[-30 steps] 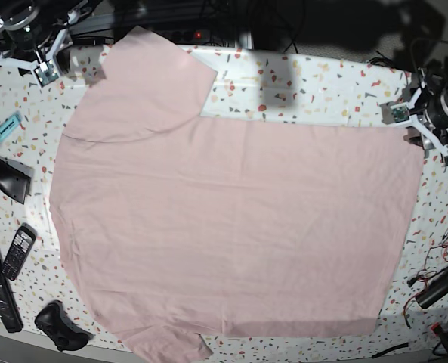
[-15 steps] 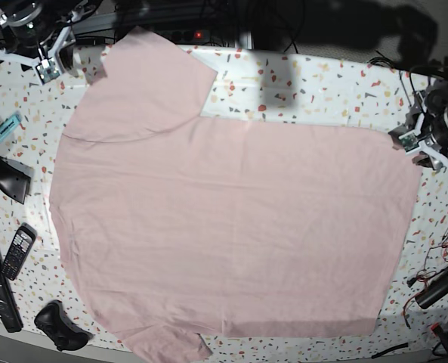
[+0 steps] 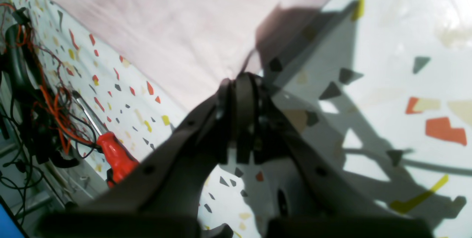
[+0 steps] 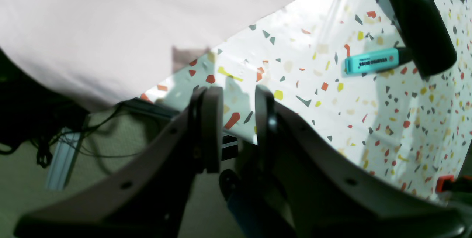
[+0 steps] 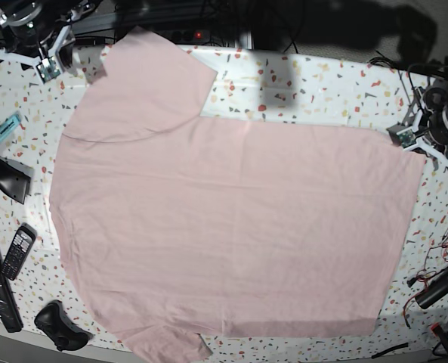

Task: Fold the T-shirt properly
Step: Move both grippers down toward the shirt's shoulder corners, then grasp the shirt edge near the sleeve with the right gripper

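The pale pink T-shirt (image 5: 231,227) lies spread flat, plain side up, over most of the speckled worktop (image 5: 322,91), one sleeve reaching the far edge. The left gripper (image 3: 239,94) has its fingers (image 3: 245,97) pressed together at the shirt's hem corner; whether cloth is pinched between them cannot be told. The right gripper (image 4: 239,120) hangs at the worktop's far corner, fingers (image 4: 212,120) slightly apart and empty, beside the sleeve. A turquoise highlighter (image 4: 372,61) and a red-handled screwdriver (image 3: 110,149) lie nearby.
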You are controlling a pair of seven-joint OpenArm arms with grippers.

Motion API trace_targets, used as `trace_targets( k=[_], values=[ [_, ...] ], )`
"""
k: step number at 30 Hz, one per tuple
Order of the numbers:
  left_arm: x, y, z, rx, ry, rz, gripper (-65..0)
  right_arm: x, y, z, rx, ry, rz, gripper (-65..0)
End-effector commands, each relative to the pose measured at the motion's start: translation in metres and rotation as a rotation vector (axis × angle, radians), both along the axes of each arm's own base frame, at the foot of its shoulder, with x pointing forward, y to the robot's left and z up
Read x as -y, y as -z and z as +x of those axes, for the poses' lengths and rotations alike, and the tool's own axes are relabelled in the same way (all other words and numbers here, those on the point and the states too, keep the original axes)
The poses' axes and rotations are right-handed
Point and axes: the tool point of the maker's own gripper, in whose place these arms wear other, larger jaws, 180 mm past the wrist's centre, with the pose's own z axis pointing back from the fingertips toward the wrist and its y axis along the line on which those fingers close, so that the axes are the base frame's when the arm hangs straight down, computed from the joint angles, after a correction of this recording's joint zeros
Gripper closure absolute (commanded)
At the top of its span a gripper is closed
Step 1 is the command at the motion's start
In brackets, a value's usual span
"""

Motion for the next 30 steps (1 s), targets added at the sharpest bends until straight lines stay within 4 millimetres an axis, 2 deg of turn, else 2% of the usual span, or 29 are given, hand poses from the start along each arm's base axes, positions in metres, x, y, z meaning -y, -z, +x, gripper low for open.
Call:
trace_targets(
  k=[1,5,7,11,15,23,25,30],
  values=[
    [-0.009,-0.006,0.005,0.013,-0.009,0.027,0.0,-0.001,-0.006,0.003,0.013,-0.041,-0.029,-17.1],
    [-0.004,0.002,0.003,-0.001,-0.036,0.034,0.0,0.007,-0.006,0.001,-0.011,-0.126,-0.152,-30.5],
    [0.006,0.006,0.002,-0.003,-0.039,0.012,0.0,0.013,-0.009,0.004,-0.003,-0.148,-0.207,-33.6],
    [0.021,0.014,0.001,-0.005,-0.041,-0.008,0.0,0.019,-0.014,0.009,0.016,-0.183,-0.279,-33.5],
    [0.023,0.016,0.002,0.002,-0.018,0.029,0.0,0.019,-0.013,0.016,0.066,-0.246,-0.307,-33.4],
    [0.023,0.016,0.002,0.001,-0.018,0.028,0.0,0.036,0.023,0.015,0.004,-0.34,-0.396,-33.4],
    [0.023,0.016,0.002,0.002,-0.018,0.028,0.0,0.032,0.033,0.017,-0.005,-0.346,-0.378,-33.4],
    [0.023,0.016,0.002,0.001,-0.018,0.028,0.0,0.008,0.062,0.025,-0.034,-0.413,-0.342,-33.3]
  ],
)
